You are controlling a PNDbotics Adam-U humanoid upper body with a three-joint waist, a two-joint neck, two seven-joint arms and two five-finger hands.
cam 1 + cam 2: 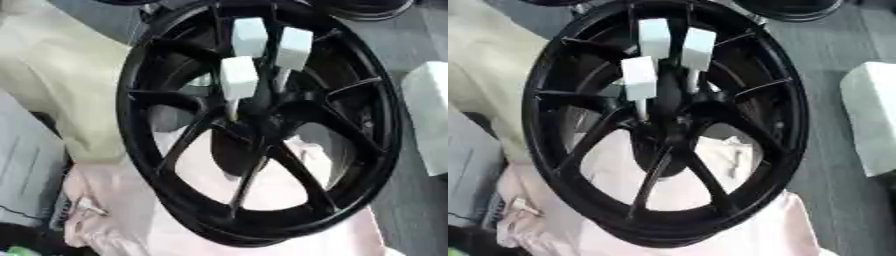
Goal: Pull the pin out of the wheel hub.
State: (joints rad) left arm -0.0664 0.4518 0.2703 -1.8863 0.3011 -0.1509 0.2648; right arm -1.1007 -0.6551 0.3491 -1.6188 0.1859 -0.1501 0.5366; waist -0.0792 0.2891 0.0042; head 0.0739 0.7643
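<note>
Black wheel hub (pixel 262 125) lies flat, filling the view, three white-handled pins (pixel 238 79) stuck in near its centre. No robot hand shows, so finger state can't be told.

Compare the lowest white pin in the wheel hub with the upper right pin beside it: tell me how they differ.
The lowest white pin sits further left and lower on the black wheel than the upper right pin. The lowest pin stands nearly upright, while the upper right pin leans slightly. The lowest pin's thin stem reaches down near the hub centre; the upper right pin's stem ends higher up. Both have blocky white heads on thin pale stems. No robot hand shows in either view.
</note>
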